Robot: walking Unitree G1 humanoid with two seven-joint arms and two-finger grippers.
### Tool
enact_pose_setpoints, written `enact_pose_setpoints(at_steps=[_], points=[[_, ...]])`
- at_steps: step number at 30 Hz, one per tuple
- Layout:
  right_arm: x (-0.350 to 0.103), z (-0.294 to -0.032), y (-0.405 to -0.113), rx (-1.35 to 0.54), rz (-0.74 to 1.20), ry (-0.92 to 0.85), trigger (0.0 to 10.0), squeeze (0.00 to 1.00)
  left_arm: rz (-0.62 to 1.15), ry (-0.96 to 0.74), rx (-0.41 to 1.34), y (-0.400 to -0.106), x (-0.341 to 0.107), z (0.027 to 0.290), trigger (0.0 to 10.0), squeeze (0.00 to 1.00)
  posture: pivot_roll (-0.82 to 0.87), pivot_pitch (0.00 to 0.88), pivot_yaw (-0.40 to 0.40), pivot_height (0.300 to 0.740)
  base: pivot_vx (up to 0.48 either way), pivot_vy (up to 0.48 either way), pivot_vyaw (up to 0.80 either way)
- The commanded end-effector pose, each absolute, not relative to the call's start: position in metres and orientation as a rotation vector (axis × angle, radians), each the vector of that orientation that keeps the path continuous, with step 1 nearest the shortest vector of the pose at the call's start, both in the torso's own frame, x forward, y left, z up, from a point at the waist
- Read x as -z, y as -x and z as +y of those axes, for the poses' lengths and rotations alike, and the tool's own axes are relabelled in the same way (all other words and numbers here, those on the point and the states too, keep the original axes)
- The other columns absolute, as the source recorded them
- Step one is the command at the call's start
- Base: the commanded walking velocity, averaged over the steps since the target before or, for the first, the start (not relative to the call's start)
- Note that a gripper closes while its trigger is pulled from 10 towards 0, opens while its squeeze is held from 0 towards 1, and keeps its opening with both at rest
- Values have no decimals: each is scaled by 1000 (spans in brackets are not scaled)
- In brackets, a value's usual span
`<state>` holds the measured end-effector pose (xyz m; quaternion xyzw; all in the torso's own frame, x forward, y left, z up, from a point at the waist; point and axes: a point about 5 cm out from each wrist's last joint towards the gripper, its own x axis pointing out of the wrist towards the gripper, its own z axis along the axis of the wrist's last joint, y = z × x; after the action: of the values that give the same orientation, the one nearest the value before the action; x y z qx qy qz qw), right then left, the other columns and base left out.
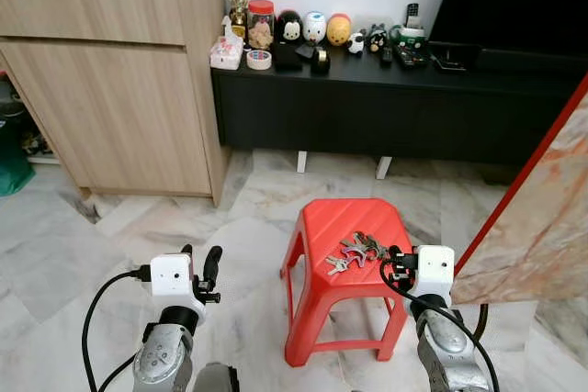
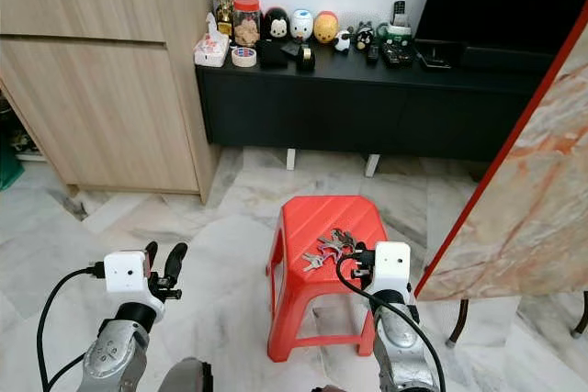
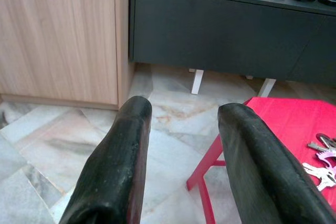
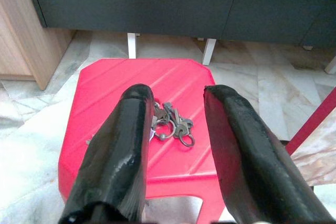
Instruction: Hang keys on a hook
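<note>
From my head camera, the keys (image 1: 356,251) lie loose on the red stool (image 1: 317,227), beside my right gripper (image 1: 393,262). My left gripper (image 1: 204,268) hovers over the marble floor (image 1: 55,254). My left wrist shows those fingers (image 3: 121,166) spread, empty. My right wrist shows fingers (image 4: 123,156) wide apart above the keys, holding nothing.

The keys (image 1: 356,251) lie flat in a loose bunch of silver keys on rings, splayed out on top of the red plastic stool (image 1: 331,223), toward its right side, just ahead of my right hand (image 4: 176,129).
</note>
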<state>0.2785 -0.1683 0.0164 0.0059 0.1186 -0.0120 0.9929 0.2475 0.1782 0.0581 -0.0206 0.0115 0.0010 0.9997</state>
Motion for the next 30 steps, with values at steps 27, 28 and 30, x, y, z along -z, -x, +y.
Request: enact_pose_setpoints(at_steps=[27, 28, 30], points=[[-16, -166, -280, 25, 250, -19, 10000, 0, 48, 65, 5, -246, -55, 175, 10000, 0, 58, 0, -102, 650, 328, 0, 0], [-16, -166, -280, 25, 250, -19, 10000, 0, 48, 65, 4, -246, -56, 174, 10000, 0, 60, 0, -102, 650, 337, 0, 0], [-16, -166, -280, 26, 251, -21, 10000, 0, 49, 66, 4, -246, -56, 174, 10000, 0, 60, 0, -102, 650, 339, 0, 0]])
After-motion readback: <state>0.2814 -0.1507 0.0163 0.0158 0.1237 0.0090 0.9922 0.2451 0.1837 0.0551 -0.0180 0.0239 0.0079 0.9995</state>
